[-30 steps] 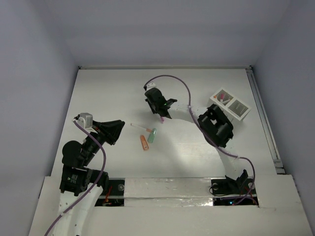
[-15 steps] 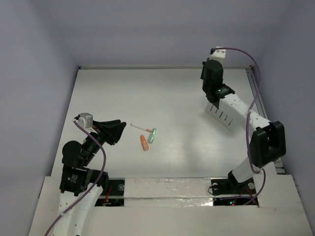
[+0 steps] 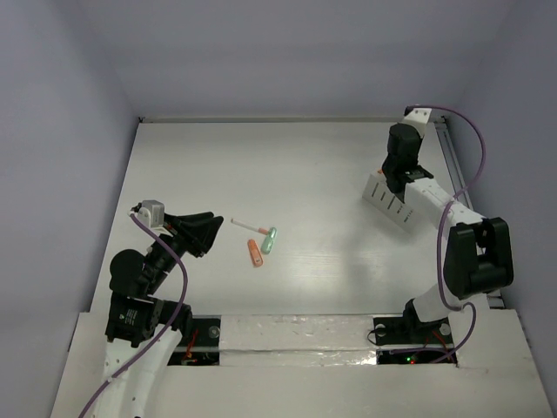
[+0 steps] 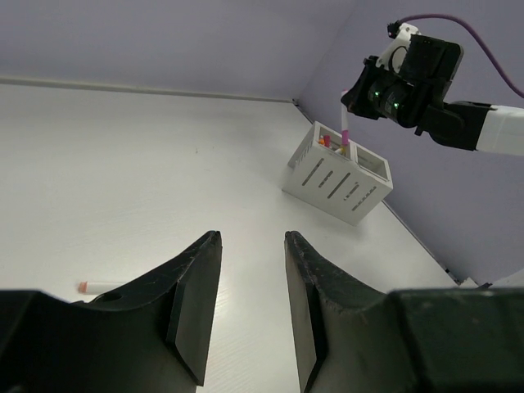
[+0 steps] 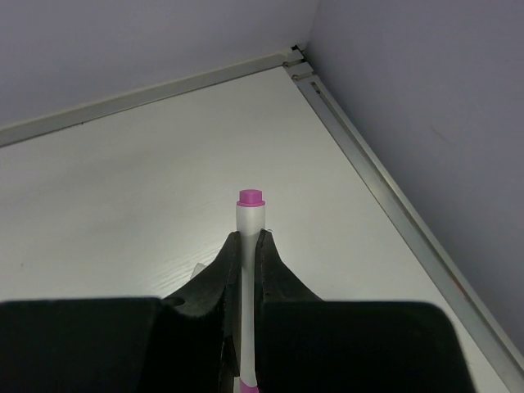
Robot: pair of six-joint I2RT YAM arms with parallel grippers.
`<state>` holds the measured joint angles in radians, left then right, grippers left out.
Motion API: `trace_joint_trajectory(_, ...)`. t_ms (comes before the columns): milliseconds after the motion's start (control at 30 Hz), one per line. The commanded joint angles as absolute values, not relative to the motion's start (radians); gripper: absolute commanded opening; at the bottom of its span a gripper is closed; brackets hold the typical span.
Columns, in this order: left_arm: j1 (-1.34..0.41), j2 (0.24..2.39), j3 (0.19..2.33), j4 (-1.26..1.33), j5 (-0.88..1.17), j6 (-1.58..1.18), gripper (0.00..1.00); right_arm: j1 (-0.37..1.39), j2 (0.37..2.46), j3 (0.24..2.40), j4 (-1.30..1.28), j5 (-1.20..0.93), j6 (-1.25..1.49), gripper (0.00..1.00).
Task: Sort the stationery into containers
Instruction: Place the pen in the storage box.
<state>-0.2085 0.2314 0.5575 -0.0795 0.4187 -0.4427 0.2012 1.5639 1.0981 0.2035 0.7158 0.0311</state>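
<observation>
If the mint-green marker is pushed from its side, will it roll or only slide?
Probably roll: the mint-green marker looks round and lies flat on the smooth table. It could soon bump the orange marker lying close by. It looks short and rigid, so likely light.

Right wrist view: the right claw (image 5: 248, 239) is gripping the pink-tipped pen (image 5: 250, 214), most of its length is showing between the fingers, and the bottom is running off the lower edge. From overhead that claw is blocking the far end of the organiser box (image 3: 393, 202), so the compartments aren't showing and the pen is looking too tiny to pick out. Left wrist view: can't tell if the pen's lower end is sitting inside the box or just above it, and the coloured bits in there are too small to name. The left claw (image 4: 250, 246) is covering one end of the orange-tipped pen (image 4: 92, 286) on the tabletop (image 4: 123, 164).
</observation>
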Motion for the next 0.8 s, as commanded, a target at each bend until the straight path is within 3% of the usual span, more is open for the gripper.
trace_joint_trajectory(0,-0.213,0.222,0.581,-0.028,0.433,-0.437,0.33,0.196,1.549,1.075,0.337,0.747,0.012,0.0)
trace_joint_trajectory(200,-0.213,0.219,0.578,-0.025,0.436,-0.437,0.33,0.187,1.552,1.039,0.319,0.739,0.046,0.0)
trace_joint_trajectory(333,-0.213,0.227,0.581,-0.028,0.437,-0.437,0.33,0.187,1.539,1.034,0.272,0.738,0.118,0.07)
trace_joint_trajectory(633,-0.213,0.212,0.58,-0.025,0.436,-0.44,0.33,0.187,1.45,1.026,0.207,0.635,0.187,0.55)
trace_joint_trajectory(767,-0.213,0.219,0.58,-0.025,0.439,-0.439,0.33,0.196,1.41,1.06,0.169,0.612,0.224,0.57)
